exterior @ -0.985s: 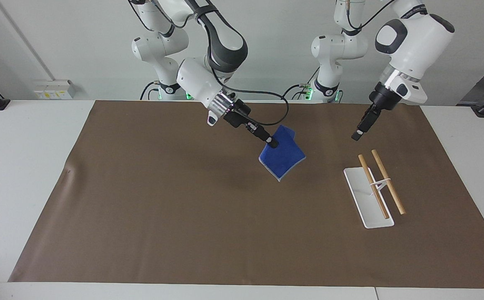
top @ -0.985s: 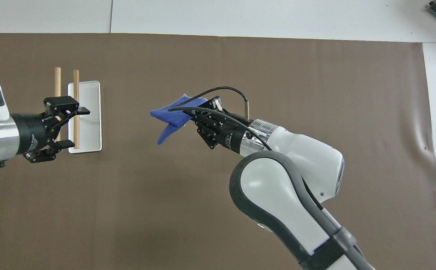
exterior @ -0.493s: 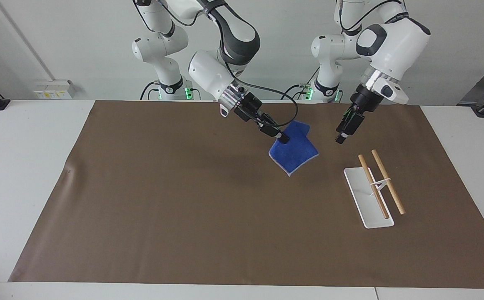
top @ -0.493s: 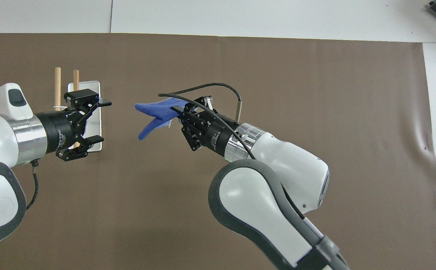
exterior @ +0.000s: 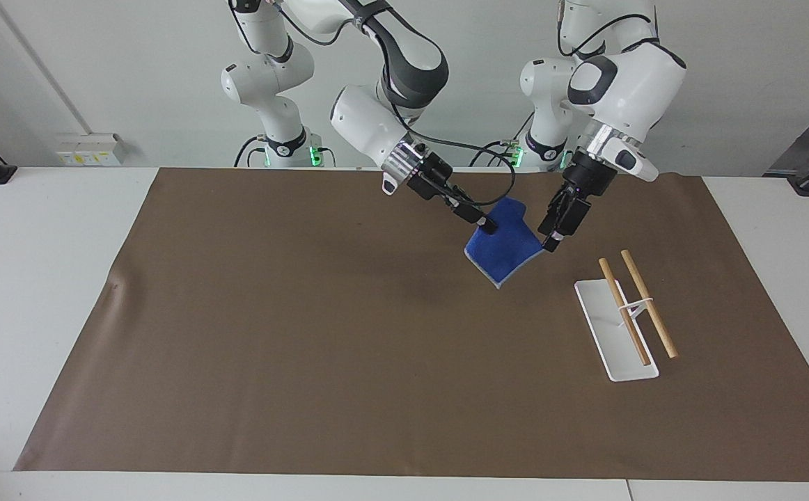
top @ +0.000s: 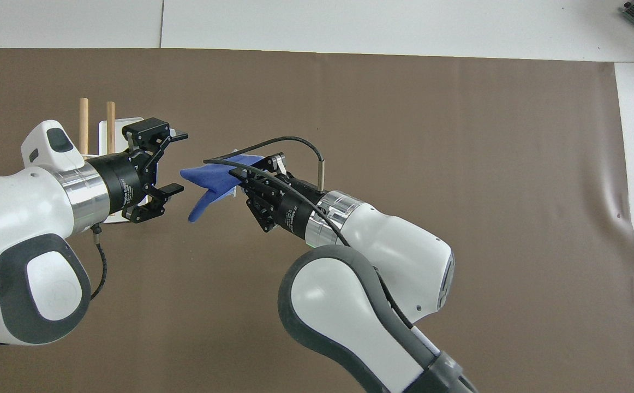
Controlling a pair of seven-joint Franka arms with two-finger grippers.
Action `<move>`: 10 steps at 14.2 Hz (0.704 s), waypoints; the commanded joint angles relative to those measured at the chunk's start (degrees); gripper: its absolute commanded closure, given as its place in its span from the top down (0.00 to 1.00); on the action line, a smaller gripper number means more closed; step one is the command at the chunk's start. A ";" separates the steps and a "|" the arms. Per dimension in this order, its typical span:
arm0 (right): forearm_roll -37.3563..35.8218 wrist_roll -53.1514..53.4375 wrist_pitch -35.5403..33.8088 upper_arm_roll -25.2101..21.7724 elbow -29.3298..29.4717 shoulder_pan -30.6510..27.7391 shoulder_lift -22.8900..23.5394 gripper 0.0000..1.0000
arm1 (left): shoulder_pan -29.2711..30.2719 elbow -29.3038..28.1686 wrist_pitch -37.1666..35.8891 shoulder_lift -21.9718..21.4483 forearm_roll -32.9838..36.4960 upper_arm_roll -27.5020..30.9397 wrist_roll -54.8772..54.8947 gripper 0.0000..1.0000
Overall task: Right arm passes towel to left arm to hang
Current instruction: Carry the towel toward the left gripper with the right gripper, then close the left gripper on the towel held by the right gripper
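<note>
Plain pale grey wall [exterior: 133,62] at the far end, with a white socket box [exterior: 90,149] mounted low down. White table [exterior: 35,292] in front, covered mostly by a brown mat [exterior: 307,362]. Even, shadowless light throughout.

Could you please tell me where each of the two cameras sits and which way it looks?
Facing view: high across the table, looking at the robots; both arms show in part, bases at the top.
Overhead view: above the robots' end, looking steeply down; forearms enter from below.
Shared: the right gripper holding the towel, the open left gripper, the rack.
</note>
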 commanded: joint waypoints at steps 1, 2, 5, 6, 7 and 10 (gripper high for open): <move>-0.45 -1.53 0.78 0.12 1.42 -0.33 0.96 0.00 | -0.82 -0.25 3.05 1.76 -1.30 -0.28 -0.41 1.00; -0.45 -1.53 0.78 0.12 1.42 -0.33 0.96 0.00 | -0.82 -0.25 3.75 2.11 -1.30 -0.37 -0.41 1.00; -0.45 -1.53 0.87 0.12 1.33 -0.33 0.96 0.00 | -0.82 0.01 4.55 3.34 -1.30 -0.63 -0.41 1.00; -0.45 -1.53 0.79 0.12 1.33 -0.33 0.96 0.00 | -0.82 0.01 4.55 3.43 -1.39 -1.50 -0.50 1.00; -0.45 -1.53 0.78 0.12 1.33 -0.33 0.96 0.00 | -0.82 0.01 4.46 3.43 -1.39 -1.86 -0.93 1.00; -0.45 -1.53 0.78 0.12 1.33 -0.42 0.96 0.00 | -0.82 0.19 4.37 3.43 -1.39 -2.57 -2.87 1.00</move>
